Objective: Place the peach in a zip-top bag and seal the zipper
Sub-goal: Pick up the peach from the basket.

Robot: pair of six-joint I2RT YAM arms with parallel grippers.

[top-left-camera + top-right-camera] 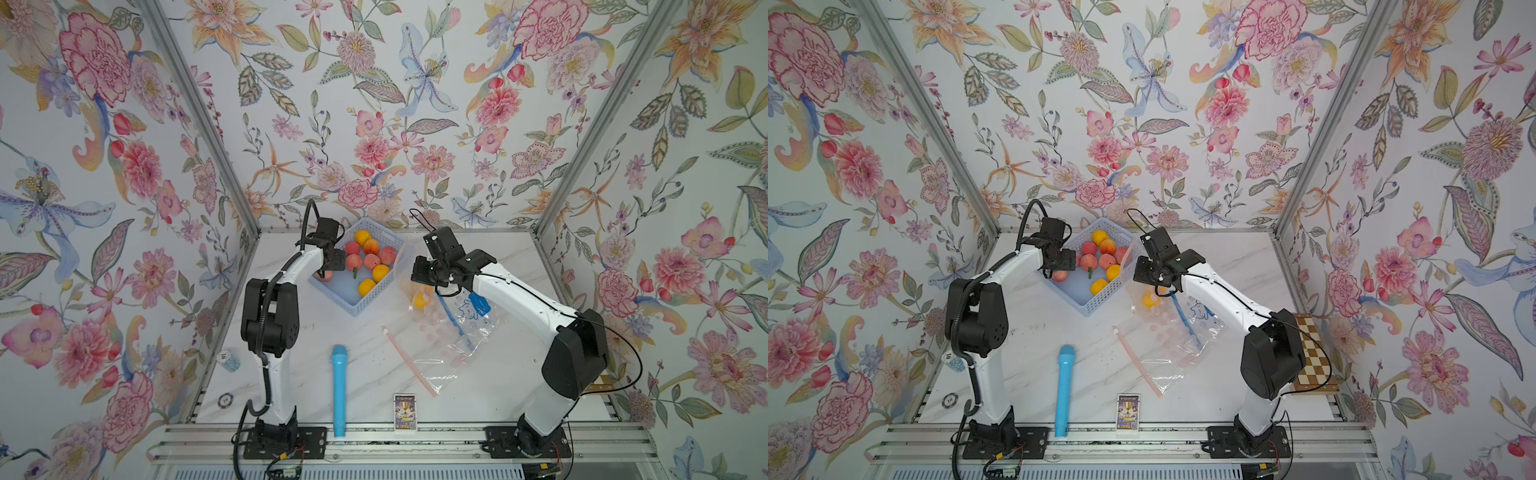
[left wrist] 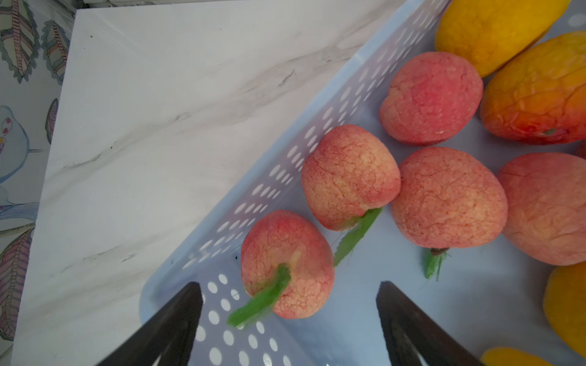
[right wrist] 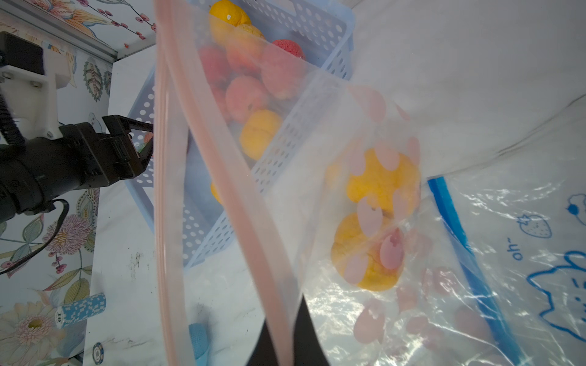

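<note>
Several pink peaches lie with yellow and orange fruit in a light blue perforated basket (image 1: 353,311). My left gripper (image 2: 290,285) hovers open over the basket's near-left corner, its dark fingers on either side of one peach (image 2: 287,266) with a green leaf, not touching it. In both top views that peach (image 1: 326,275) is half hidden under the left gripper (image 1: 330,266). My right gripper (image 3: 285,332) is shut on the pink zipper rim (image 3: 222,177) of the zip-top bag (image 3: 333,221), holding its mouth up beside the basket. Yellow fruit (image 3: 380,183) sits inside the bag (image 1: 440,345).
A second clear bag with a blue zipper (image 1: 473,307) lies partly under the held one. A blue cylinder (image 1: 338,390), a small card box (image 1: 404,411) and poker chips (image 1: 230,360) sit near the table front. A chessboard (image 1: 1312,357) lies at the right edge.
</note>
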